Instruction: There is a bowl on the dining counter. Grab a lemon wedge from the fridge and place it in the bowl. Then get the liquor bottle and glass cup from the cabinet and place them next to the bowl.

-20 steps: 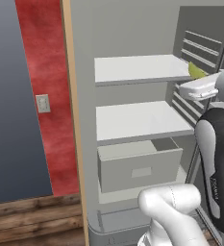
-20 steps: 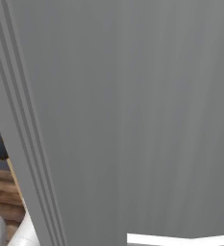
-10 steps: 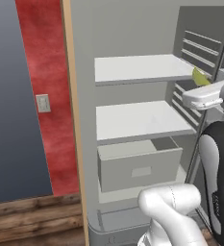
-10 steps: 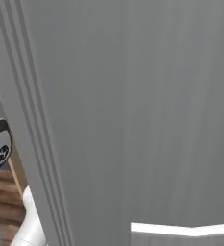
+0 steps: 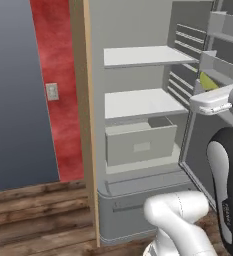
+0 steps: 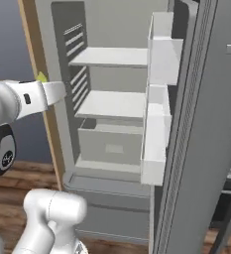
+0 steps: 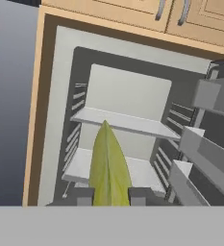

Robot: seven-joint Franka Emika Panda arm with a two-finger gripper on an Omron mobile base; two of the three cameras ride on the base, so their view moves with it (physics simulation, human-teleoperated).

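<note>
Yellow-green wedge: the lemon wedge (image 7: 108, 168) is sitting at bottom centre of the hand view, clamped in the pincer (image 7: 108, 196).
Pincer: it is gripping the wedge from both sides.
Advice: the arm is best carrying it level, clear of the fridge (image 6: 112, 149) door.
Count: one wedge, two white shelves, one grey drawer (image 5: 140, 145).

The fridge (image 5: 138, 125) stands open, its door (image 6: 196, 124) swung wide. Inside, an upper white shelf (image 5: 143, 56) and a lower white shelf (image 5: 138, 103) sit one above the other, with a grey drawer (image 5: 140, 145) just beneath the lower one, pulled partly forward. The fridge rests on a wooden plank floor (image 5: 38, 220).
</note>
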